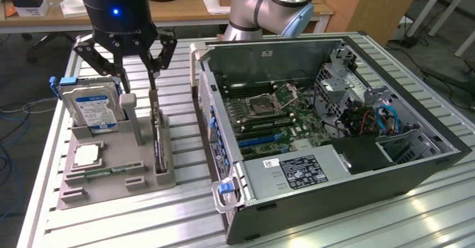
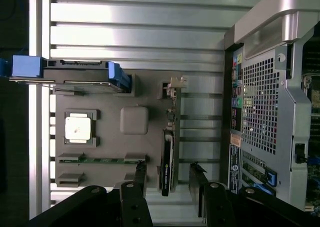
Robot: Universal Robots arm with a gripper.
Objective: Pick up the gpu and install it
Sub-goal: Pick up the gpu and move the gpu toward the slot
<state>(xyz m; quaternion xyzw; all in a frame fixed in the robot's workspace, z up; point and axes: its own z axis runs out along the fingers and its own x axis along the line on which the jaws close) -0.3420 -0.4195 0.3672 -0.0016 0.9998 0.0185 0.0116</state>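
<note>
Exterior view: the black robot claw (image 1: 139, 84) hangs with its fingers spread wide above a grey plastic parts holder (image 1: 111, 189) on the slatted aluminium tabletop (image 1: 148, 220).
The gpu (image 1: 158, 142), a thin dark circuit card with a silvery bracket end, stands on edge in the holder's slot nearest the open black computer case (image 1: 334, 120). In the wrist view the gpu (image 2: 166, 159) lines up between the two fingertips (image 2: 141, 174), ungripped.

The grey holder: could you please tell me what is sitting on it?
An upright hard drive, a flat CPU chip, a memory stick, and the gpu on edge, its lower edge sunk out of sight in the holder.
</note>
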